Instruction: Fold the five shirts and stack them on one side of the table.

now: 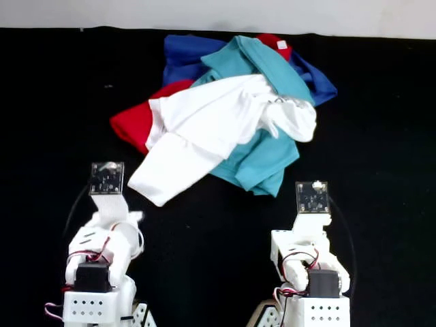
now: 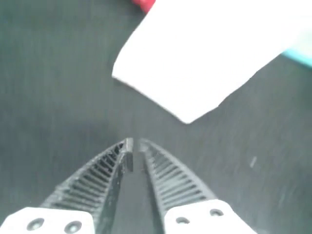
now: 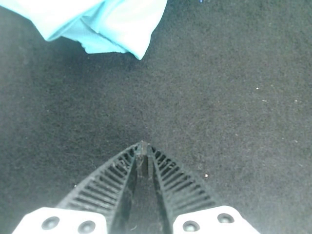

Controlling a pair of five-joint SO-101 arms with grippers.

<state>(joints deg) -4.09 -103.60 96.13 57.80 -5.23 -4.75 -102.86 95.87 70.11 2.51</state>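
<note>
On the black counter [image 1: 381, 204], a loose heap of unfolded shirts, topmost the white shirt [image 1: 218, 129], spread wide with one long end trailing toward the arms. Under the white shirt and showing past it on the right arm's side, a teal shirt [image 1: 262, 163]. Beyond the white shirt, toward the far edge of the counter, a blue shirt [image 1: 184, 61], and next to that a small red patch [image 1: 272, 42] with a pale tag. Tucked against the white shirt on the left arm's side, a red shirt [image 1: 133, 122], partly covered.

Just short of the white shirt's trailing end, over bare counter, the left gripper [image 2: 135, 145]: fingers [image 2: 112, 165] drawn nearly together, only a thin slit at the tips, holding nothing, clear of the cloth. Farther from the white shirt, near the teal hem, the right gripper [image 3: 142, 146]: fingers pressed tip to tip, likewise holding nothing.
</note>
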